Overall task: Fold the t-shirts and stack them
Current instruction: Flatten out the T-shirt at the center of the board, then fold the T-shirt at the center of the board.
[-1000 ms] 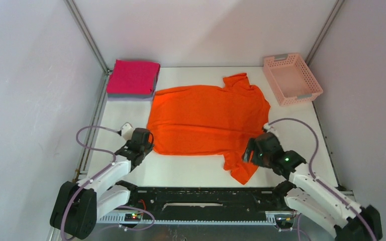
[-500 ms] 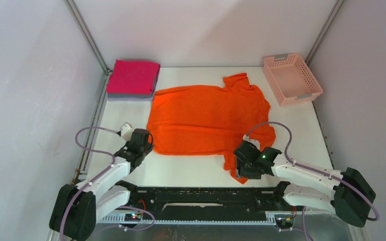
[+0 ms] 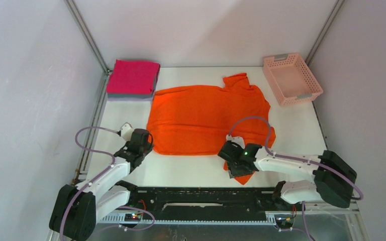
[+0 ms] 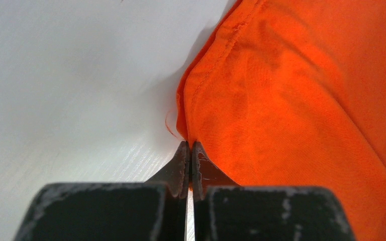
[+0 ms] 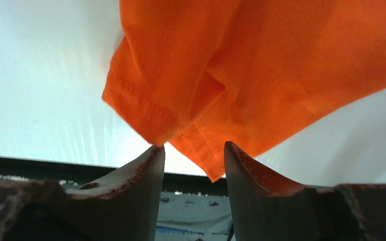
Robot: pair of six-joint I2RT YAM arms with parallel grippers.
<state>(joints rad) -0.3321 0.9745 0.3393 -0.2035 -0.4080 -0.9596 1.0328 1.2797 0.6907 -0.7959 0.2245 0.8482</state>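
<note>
The bright orange t-shirt [image 3: 206,118] lies spread flat on the white table, collar to the right. My left gripper [image 3: 146,146] is shut on its near-left hem corner; the left wrist view shows the closed fingertips [image 4: 190,146] pinching the orange hem [image 4: 201,85]. My right gripper [image 3: 236,168] is open over the near sleeve [image 3: 245,175]. In the right wrist view the sleeve's corner [image 5: 208,150] sits between the spread fingers [image 5: 193,150], which do not clamp it. A folded magenta-pink shirt [image 3: 133,77] lies on a folded grey one [image 3: 130,97] at the back left.
The pale pink lattice basket [image 3: 291,79] stands at the back right corner. The black base rail [image 3: 201,193] runs along the near table edge, just past the sleeve. Grey walls close in the left, back and right sides.
My right arm swung left and turned, bringing its open gripper from right of the near sleeve to over it. The left gripper and the shirt's body have not moved.
</note>
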